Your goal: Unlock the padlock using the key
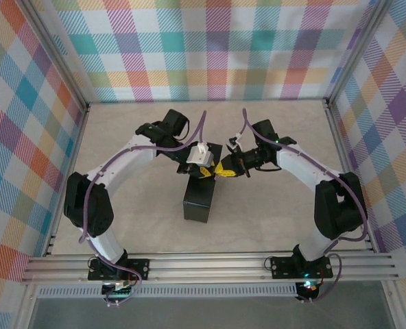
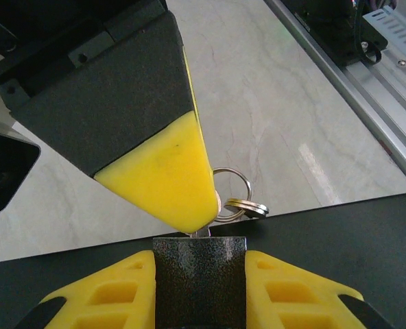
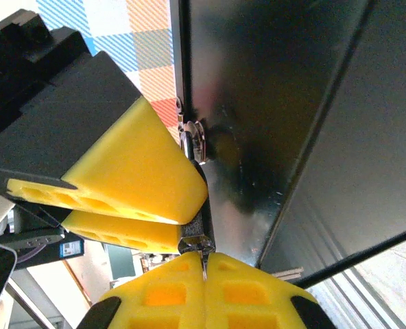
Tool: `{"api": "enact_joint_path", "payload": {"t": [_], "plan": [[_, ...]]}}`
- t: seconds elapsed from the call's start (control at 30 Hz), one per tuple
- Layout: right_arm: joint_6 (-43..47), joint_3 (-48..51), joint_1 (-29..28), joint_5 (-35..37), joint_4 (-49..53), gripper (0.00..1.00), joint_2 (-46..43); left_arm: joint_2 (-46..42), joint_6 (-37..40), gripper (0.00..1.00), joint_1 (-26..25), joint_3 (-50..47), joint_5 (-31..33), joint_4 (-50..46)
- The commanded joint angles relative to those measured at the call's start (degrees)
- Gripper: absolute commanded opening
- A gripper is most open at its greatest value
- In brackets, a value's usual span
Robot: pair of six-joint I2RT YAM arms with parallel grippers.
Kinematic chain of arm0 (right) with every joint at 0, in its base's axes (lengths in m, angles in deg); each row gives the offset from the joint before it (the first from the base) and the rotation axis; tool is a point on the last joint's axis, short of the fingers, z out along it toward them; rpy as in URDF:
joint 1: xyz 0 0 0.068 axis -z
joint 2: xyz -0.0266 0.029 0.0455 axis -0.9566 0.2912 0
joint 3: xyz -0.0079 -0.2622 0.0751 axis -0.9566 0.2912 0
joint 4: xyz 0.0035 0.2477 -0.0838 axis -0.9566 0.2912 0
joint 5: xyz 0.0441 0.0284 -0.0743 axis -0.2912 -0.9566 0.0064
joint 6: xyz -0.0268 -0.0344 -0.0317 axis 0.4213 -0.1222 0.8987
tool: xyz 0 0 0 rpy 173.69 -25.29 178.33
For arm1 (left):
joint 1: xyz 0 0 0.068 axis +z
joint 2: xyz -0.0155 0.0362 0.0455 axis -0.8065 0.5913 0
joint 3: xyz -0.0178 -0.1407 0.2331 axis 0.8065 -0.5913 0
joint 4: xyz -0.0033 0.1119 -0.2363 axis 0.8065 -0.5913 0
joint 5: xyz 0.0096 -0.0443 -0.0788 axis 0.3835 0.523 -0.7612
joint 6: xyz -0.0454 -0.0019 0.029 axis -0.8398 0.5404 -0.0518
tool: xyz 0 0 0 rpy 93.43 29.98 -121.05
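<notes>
At the black box [image 1: 201,202], the left gripper [image 2: 199,264] clamps the padlock [image 2: 199,291], the right gripper [image 3: 204,264] pinches the key [image 2: 247,205], jaws closed.

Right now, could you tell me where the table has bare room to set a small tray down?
Bare table lies along the back wall, and between the black box and the front rail. It is crowded at the box's far end, where the left gripper and right gripper meet on the padlock and the key.
</notes>
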Motion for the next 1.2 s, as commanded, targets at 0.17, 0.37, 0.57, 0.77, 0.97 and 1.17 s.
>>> {"api": "enact_joint_path", "payload": {"t": [0.17,0.37,0.57,0.77,0.97,1.17], "plan": [[-4.7,-2.8,-3.8,-1.6,-11.2,0.1,-0.4,0.3,-0.4,0.15,-2.3,2.0,-9.4,4.9],[3.7,-0.5,0.6,0.4,-1.1,0.26,-1.9,0.8,-0.9,0.14,-1.3,1.1,-5.7,5.1],[5.7,1.8,4.7,0.1,0.6,0.26,-4.6,1.4,-1.4,0.14,-0.6,1.0,-5.2,4.9],[4.0,2.5,4.6,-0.9,-1.6,0.18,-5.4,1.5,-1.6,0.14,-0.6,1.2,-5.4,5.3],[4.7,4.1,4.6,-0.8,-1.3,0.19,-6.0,1.5,-1.8,0.14,-0.6,1.4,-5.8,5.4],[4.8,5.0,4.5,-0.3,-1.7,0.2,-5.8,1.0,-1.9,0.14,-0.5,1.4,-6.0,5.4]]}}
